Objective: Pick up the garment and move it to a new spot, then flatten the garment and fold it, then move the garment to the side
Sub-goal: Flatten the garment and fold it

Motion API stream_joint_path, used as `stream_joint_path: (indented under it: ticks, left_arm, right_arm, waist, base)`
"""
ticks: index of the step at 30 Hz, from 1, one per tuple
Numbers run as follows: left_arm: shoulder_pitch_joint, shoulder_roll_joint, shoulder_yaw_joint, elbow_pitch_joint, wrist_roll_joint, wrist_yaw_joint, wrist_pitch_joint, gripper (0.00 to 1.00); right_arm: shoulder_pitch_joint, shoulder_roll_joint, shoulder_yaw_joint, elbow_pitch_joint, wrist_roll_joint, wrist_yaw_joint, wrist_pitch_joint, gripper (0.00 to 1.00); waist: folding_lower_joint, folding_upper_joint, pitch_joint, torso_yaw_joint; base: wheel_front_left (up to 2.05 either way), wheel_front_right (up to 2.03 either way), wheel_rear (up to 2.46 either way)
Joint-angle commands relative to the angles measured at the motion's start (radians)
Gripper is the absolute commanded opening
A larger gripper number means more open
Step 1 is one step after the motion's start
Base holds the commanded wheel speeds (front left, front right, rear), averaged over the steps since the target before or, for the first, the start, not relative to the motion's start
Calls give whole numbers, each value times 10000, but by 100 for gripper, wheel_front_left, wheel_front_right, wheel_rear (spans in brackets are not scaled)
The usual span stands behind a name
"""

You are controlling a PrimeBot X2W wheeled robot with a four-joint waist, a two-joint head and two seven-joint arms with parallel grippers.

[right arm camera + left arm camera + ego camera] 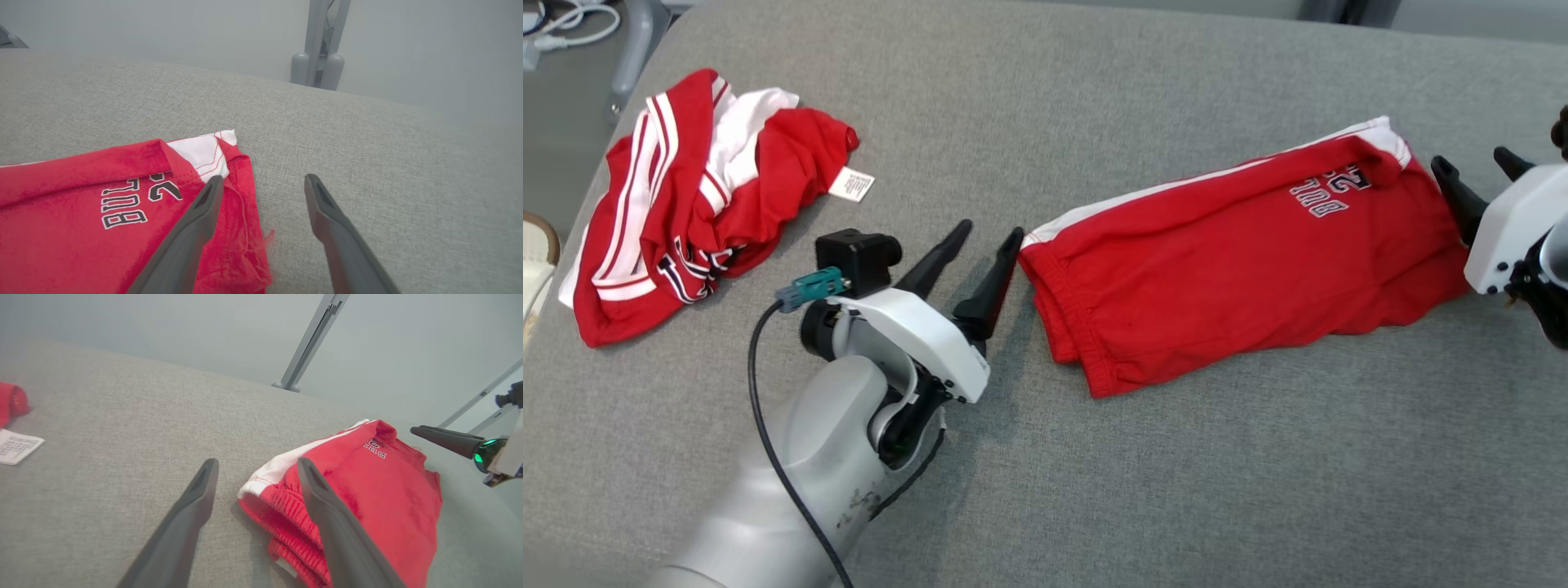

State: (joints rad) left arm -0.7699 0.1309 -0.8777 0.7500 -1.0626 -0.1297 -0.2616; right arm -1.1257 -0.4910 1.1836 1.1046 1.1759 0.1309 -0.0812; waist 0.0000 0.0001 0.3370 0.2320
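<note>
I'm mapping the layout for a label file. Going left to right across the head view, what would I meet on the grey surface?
crumpled red-and-white garment → left gripper, open → folded red garment → right gripper, open, at the right edge

A black cable (751, 359) climbs the pale grey forearm (833, 441) to the white-shelled, dark-fingered left hand (990, 230).

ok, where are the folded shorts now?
Head view, right of centre on the grey cushion: the folded shorts lie between the left gripper and the right gripper.
</note>
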Motion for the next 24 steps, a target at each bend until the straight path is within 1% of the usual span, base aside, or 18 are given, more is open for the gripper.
stream_joint_path:
  ticks: [1, 4, 7, 10, 11, 13, 15, 18, 22, 23, 24]
  left_arm:
    - [112, 116, 318, 92, 431, -14, -46, 100]
    - [415, 111, 1146, 10, 1386, 4, -46, 100]
    - [867, 113, 2107, -394, 2491, 193, -44, 100]
    - [1459, 82, 3148, -1088, 3617, 381, -46, 100]
    - [1709, 62, 3517, -1356, 3982, 455, -44, 100]
    - [2245, -11, 4188, -1887, 4692, 537, -44, 100]
    - [2793, -123, 4810, -2395, 5341, 527, -34, 100]
    - [3648, -320, 5667, -3075, 6213, 435, -32, 100]
    - [4718, -560, 6515, -3868, 7206, 298, -32, 100]
    - [5200, -651, 6825, -4226, 7562, 225, -32, 100]
    - [5432, -678, 6956, -4382, 7709, 167, -32, 100]
  right_arm:
    - [272, -6, -56, 83, 86, -3, -282, 100]
    - [652, 10, -133, 154, 158, -3, -973, 100]
    - [962, 23, -260, 147, 119, -3, -1580, 100]
    - [1249, 47, -429, 26, -160, -3, -1816, 100]
    - [1151, 2, -728, -158, -354, -3, -1839, 100]
    - [1320, -105, -1574, -611, -826, -3, -1848, 100]
    - [1916, -160, -2631, -1085, -1464, -3, -1828, 100]
    - [2893, -65, -4399, -1982, -2647, -3, -1834, 100]
    - [4724, 370, -6753, -3142, -4166, -3, -1833, 100]
    - [5577, 703, -7679, -3743, -4912, -3, -1827, 100]
    - [5970, 886, -8127, -4031, -5234, -1, -1829, 100]
  waist:
    - [0, -1, -381, -165]
    - [0, -1, -772, -269]
    - [0, -1, -1143, -392]
    - [0, -1, -1504, -542]
    - [0, -1, -1609, -603]
    - [0, -1, -1808, -718]
    - [0, -1, -2030, -837]
    - [0, -1, -2365, -1011]
    - [0, -1, -2742, -1217]
    - [0, -1, -2905, -1299]
    - [0, -1, -2980, -1337]
  base:
    - [0, 0, 0]
    - [0, 0, 0]
    - [0, 0, 0]
    - [0, 0, 0]
    - [0, 0, 0]
    - [0, 0, 0]
    - [0, 0, 0]
    - [0, 0, 0]
    - [0, 0, 0]
    - [0, 0, 0]
    - [0, 0, 0]
